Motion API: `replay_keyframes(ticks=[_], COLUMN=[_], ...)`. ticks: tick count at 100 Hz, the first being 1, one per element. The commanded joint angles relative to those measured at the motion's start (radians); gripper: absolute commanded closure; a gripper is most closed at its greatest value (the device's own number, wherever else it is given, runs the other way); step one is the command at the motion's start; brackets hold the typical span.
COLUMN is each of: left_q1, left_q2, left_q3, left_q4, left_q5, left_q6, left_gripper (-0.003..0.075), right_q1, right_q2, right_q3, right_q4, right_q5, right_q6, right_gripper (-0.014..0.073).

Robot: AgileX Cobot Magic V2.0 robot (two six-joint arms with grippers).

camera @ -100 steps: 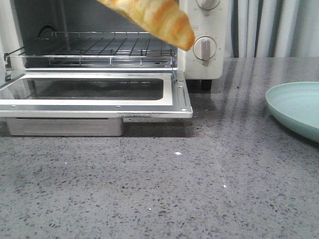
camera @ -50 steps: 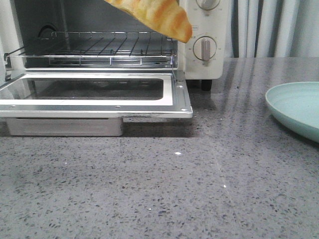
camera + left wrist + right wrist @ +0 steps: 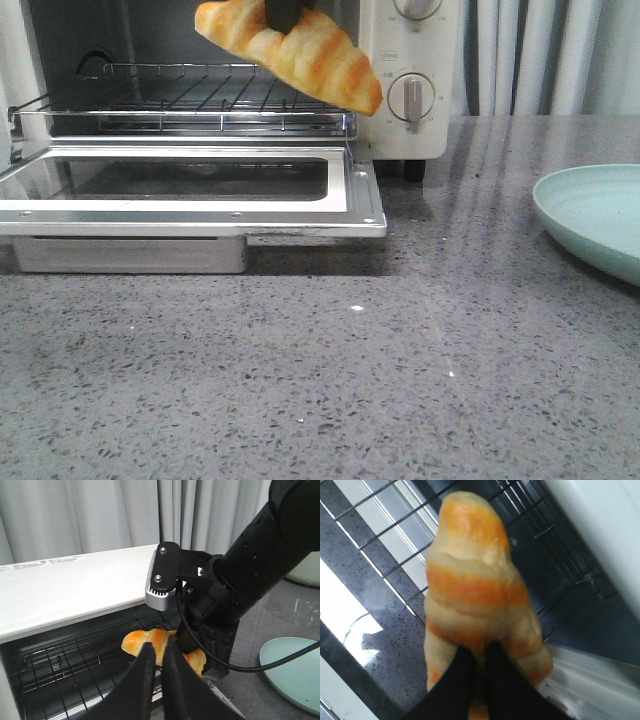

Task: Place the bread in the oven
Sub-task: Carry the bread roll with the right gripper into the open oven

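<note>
Right tool (image 3: 479, 667) clamped on bread (image 3: 295, 47), fingers pinching its mid. Bread held in air, tilted, one tip lower toward dial (image 3: 411, 97), hanging over wire rack (image 3: 200, 95) at mouth of oven (image 3: 400, 135); not touching rack. Oven door (image 3: 190, 190) folded down flat, glass window up. Left tool (image 3: 156, 672) fingers nearly together, nothing between, pointing at oven from above; looks closed. Blue-green plate (image 3: 595, 215) on grey speckled table (image 3: 350, 370), well apart to right.
</note>
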Motion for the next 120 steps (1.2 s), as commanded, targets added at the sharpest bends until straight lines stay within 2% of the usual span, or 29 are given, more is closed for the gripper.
replay_keyframes(ticks=[1, 107, 114, 120], left_q1=[0.006, 0.006, 0.006, 0.006], left_q2=[0.002, 0.002, 0.002, 0.002], left_q3=[-0.035, -0.035, -0.035, -0.035], left_q4=[-0.018, -0.018, -0.018, -0.018], left_q5=[-0.055, -0.055, -0.055, -0.055], left_q6=[-0.003, -0.003, -0.003, -0.003], left_gripper=[0.0740, 0.0740, 0.0740, 0.0740], right_q1=[-0.001, -0.001, -0.001, -0.001], right_q2=[-0.053, -0.032, -0.032, -0.032], right_q3=[-0.033, -0.033, -0.033, -0.033], right_q4=[-0.047, -0.007, 0.002, 0.014], right_q5=[-0.010, -0.191, -0.189, -0.187], right_q6=[-0.012, -0.012, -0.012, -0.012], right_gripper=[0.0666, 0.0665, 0.0628, 0.0547])
